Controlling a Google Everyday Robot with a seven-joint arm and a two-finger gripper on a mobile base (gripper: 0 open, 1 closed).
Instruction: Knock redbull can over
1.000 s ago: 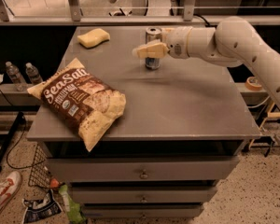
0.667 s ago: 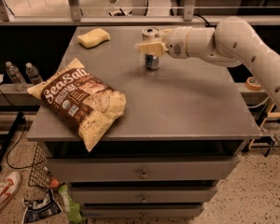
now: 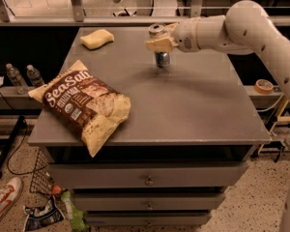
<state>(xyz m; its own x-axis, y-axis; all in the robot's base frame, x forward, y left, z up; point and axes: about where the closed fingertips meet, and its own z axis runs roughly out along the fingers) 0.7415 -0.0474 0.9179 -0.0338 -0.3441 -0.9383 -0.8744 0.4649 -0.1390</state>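
Note:
The redbull can (image 3: 161, 60) is held tilted in my gripper at the back middle of the grey table (image 3: 193, 110); its silver top (image 3: 156, 31) shows above the gripper. My gripper (image 3: 157, 44), with tan pads, reaches in from the right on the white arm (image 3: 232, 28). It lies across the front of the can's middle and hides that part of the can. It touches the can.
A large brown Sea Salt chip bag (image 3: 82, 103) lies at the table's front left. A yellow sponge (image 3: 96, 38) sits at the back left. A tape roll (image 3: 263, 86) rests on a ledge to the right. Water bottles (image 3: 20, 75) stand to the left, drawers (image 3: 147, 180) below.
My gripper has closed on the can's middle. The can has tilted in almost the same spot.

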